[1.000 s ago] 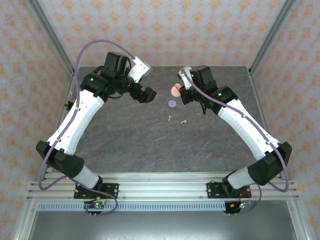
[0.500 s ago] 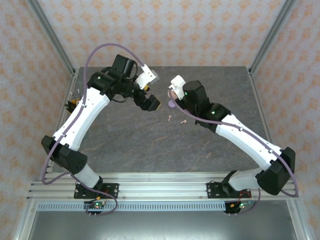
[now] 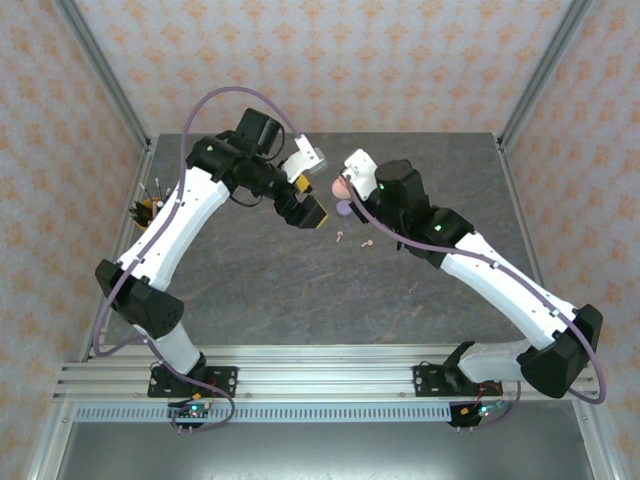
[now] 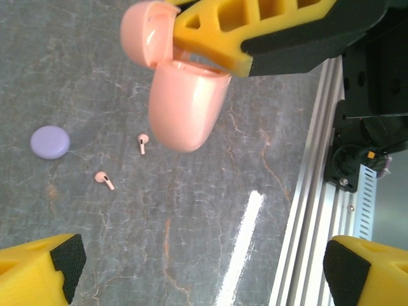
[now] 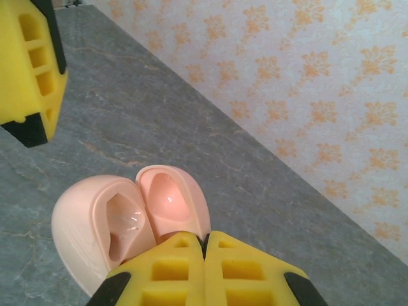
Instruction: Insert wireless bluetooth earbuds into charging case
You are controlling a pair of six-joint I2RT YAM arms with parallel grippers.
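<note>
Earbuds down on the deck: the first pink earbud (image 4: 142, 143) and the second pink earbud (image 4: 104, 180) lie loose on the grey marbled table (image 3: 300, 290), near each other but not touching. Off to one side of them sits the lilac case (image 4: 50, 141), shut, a small disc on its own. Up above the table, the pink case (image 5: 121, 220) hangs in the air with its lid swung open, both hollows facing the right wrist camera. The right gripper (image 5: 205, 239) has it pinched, yellow fingers clenched on the case near where lid meets base. Opposite, the left gripper (image 4: 204, 274) hovers close by with its fingers spread wide, grasping nothing, looking down past the pink case onto the earbuds.
</note>
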